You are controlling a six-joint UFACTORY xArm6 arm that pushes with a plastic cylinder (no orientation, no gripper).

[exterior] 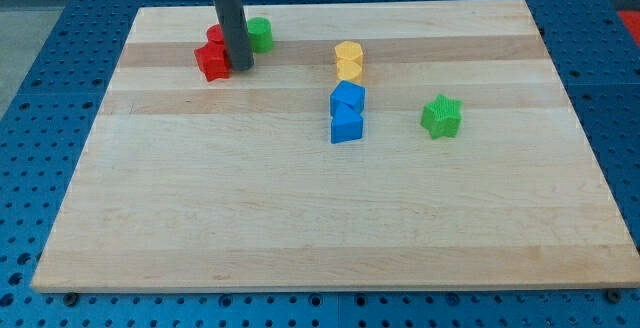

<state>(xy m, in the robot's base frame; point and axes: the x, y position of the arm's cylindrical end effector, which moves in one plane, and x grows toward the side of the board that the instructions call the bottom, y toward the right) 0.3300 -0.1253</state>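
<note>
Pincerless, my tip (pixel 241 68) touches the red block (pixel 212 61).

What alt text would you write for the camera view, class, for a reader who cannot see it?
A dark rod's tip rests on a wooden board at the view's upper left, beside two red blocks and a green block. Near the centre sit two yellow blocks above two blue blocks, with a green star-shaped block to their right.
</note>
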